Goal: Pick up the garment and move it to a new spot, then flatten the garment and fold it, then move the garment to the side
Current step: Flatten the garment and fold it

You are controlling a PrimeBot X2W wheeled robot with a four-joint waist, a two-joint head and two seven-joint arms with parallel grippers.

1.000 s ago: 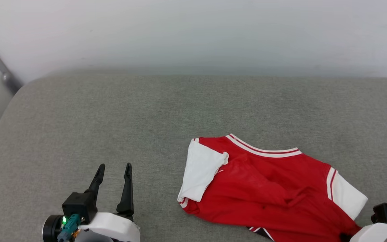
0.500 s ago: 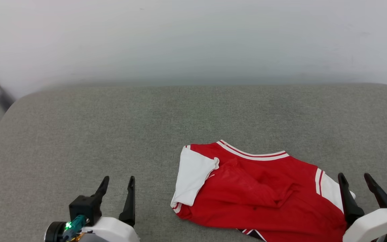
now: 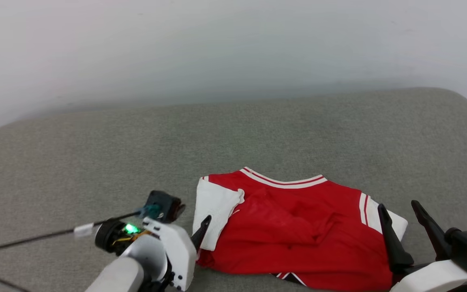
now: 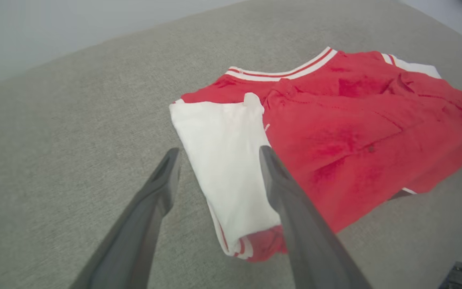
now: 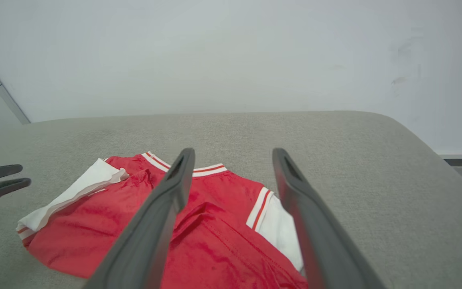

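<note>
Head view: right gripper (image 3: 397, 206) has just spread its fingers, freeing the garment (image 3: 298, 227), rumpled on the cushion (image 3: 95, 142) between both pairs; left gripper (image 4: 219, 152), fingers wide, has swung to its sleeve (image 4: 223, 120). Flattening seems next.

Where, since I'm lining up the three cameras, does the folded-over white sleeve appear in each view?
Head view: white sleeve lower centre, at the left edge of the garment.
Left wrist view: centre, seen between the fingers of the left gripper.
Right wrist view: lower left, at the garment's left end.
Shared landmark: the striped collar.
</note>
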